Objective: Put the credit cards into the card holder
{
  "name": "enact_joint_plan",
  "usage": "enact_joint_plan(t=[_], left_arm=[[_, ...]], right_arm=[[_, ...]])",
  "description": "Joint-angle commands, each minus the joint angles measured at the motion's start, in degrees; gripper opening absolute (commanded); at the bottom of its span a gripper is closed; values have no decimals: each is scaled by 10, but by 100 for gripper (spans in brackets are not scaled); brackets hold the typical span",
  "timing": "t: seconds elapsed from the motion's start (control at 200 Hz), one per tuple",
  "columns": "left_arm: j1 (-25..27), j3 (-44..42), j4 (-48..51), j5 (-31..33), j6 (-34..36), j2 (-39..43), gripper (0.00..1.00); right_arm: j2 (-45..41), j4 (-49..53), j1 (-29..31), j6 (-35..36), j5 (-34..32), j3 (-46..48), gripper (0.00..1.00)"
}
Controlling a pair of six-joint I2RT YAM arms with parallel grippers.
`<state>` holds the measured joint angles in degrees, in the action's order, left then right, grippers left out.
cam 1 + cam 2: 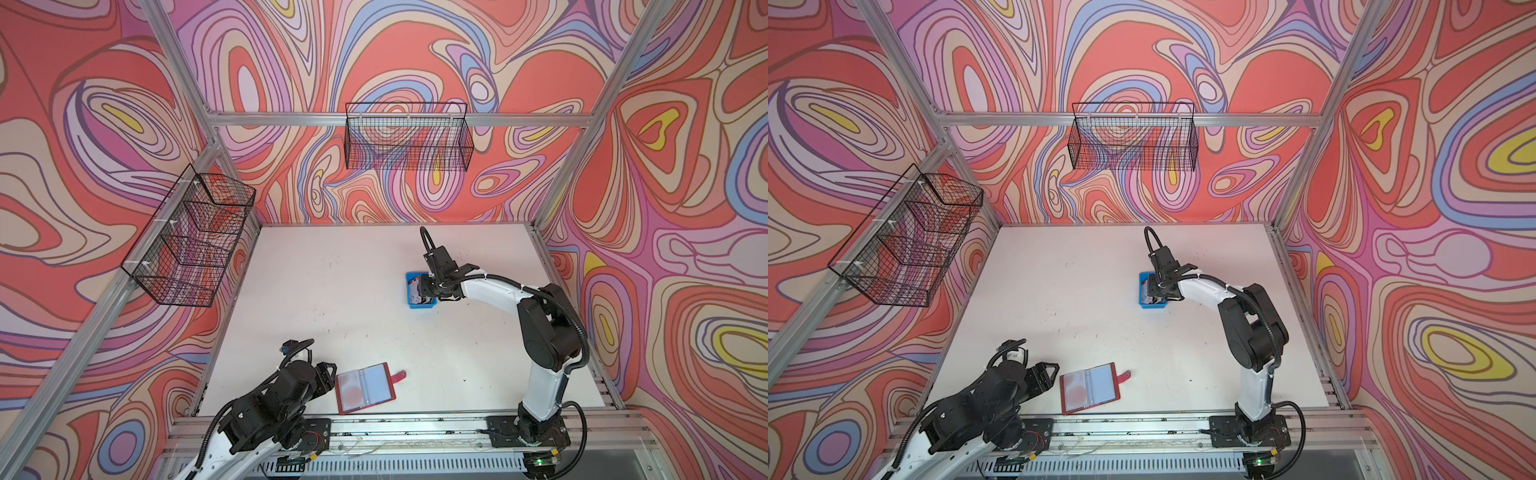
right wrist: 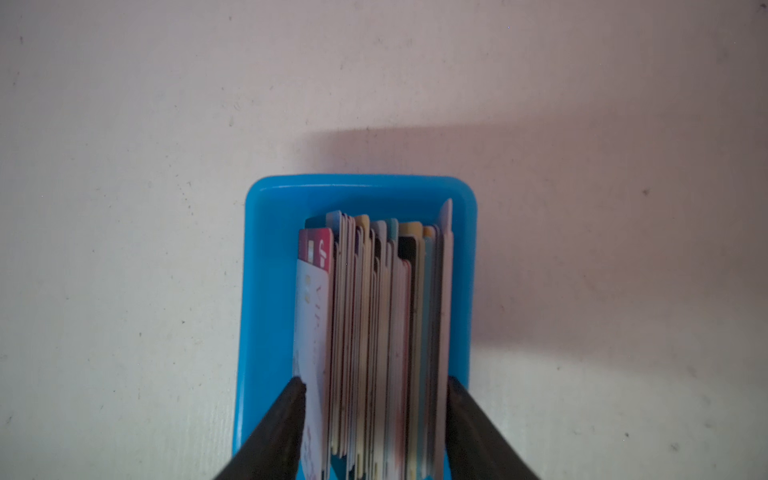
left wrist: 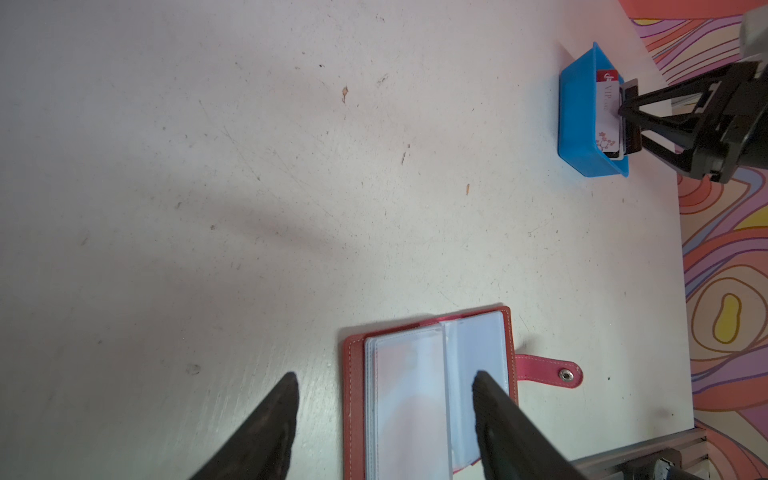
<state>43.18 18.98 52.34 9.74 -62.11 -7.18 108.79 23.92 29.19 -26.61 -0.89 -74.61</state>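
Observation:
The credit cards [image 2: 374, 311] stand on edge as a loose stack in a small blue tray [image 2: 357, 191] at the middle right of the table, with a white and red card [image 3: 606, 120] on the outside. My right gripper [image 2: 376, 384] reaches down into the tray [image 1: 419, 305], open, with one fingertip beside each outer card of the stack. The red card holder [image 1: 365, 388] lies open near the front edge, its clear sleeve pages [image 3: 415, 395] up and its snap tab pointing right. My left gripper [image 3: 384, 378] hovers open just left of it.
A black wire basket [image 1: 409, 141] hangs on the back rail and another [image 1: 191, 241] on the left rail. The aluminium rail [image 1: 415, 428] with both arm bases runs along the table's front edge. White tabletop [image 1: 332, 299] lies between the tray and the card holder.

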Motion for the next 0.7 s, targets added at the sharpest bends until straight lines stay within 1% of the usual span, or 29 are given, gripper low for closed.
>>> enact_joint_plan(t=[0.0, 0.26, 0.486, 0.571, 0.696], left_arm=[[2, -7, 29, 16, 6, 5, 68], [2, -7, 29, 16, 6, 5, 68], [2, -7, 29, 16, 6, 5, 68], [2, -7, 29, 16, 5, 5, 68], [2, -7, 29, 16, 5, 6, 68]], right_arm=[[18, 2, -1, 1, 24, -10, 57], [38, 0, -1, -4, 50, -31, 57], [75, -3, -1, 0, 79, -58, 59], [88, -10, -2, 2, 99, -64, 59], [97, -29, -4, 0, 149, -64, 59]])
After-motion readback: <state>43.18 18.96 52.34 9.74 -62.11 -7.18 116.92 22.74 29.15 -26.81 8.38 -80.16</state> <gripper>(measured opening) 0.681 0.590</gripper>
